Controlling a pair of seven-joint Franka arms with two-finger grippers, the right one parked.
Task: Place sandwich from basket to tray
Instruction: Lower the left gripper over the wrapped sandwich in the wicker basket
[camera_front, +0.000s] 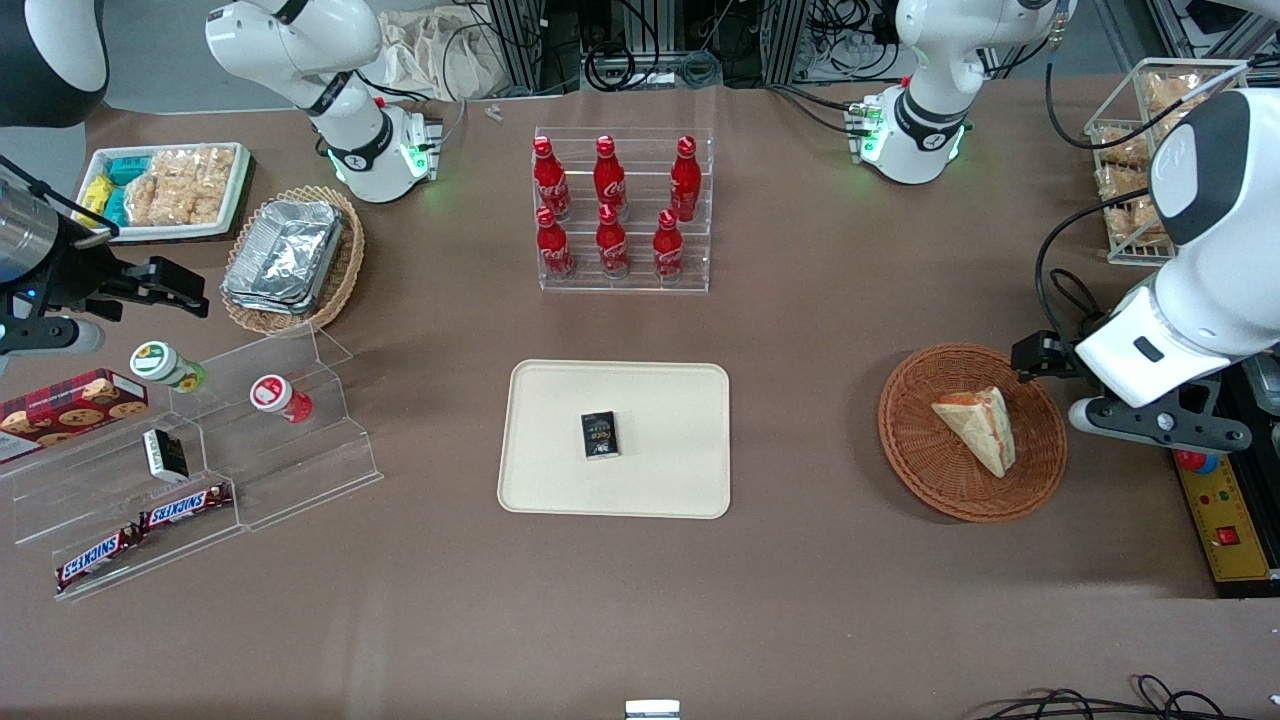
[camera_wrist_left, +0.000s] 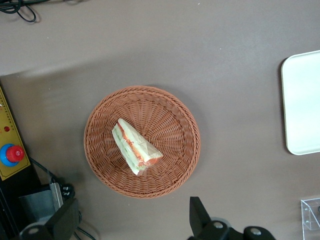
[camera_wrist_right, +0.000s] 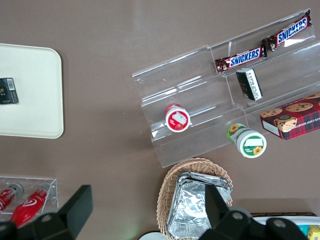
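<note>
Approaching stage, sandwich not yet grasped. Tabletop (camera_front: 800, 600): brown. Tray (camera_front: 560, 480): well off sideways from gripper. Basket (camera_wrist_left: 177, 172): below gripper. Sandwich (camera_wrist_left: 136, 147): lying in basket. Gripper (camera_wrist_left: 131, 220): fingers spread, empty, above basket's edge; next, centre over sandwich and descend.

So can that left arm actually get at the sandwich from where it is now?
Probably yes. The gripper hangs open above the basket, just off its rim, and the sandwich lies uncovered with nothing over or beside it.
</note>
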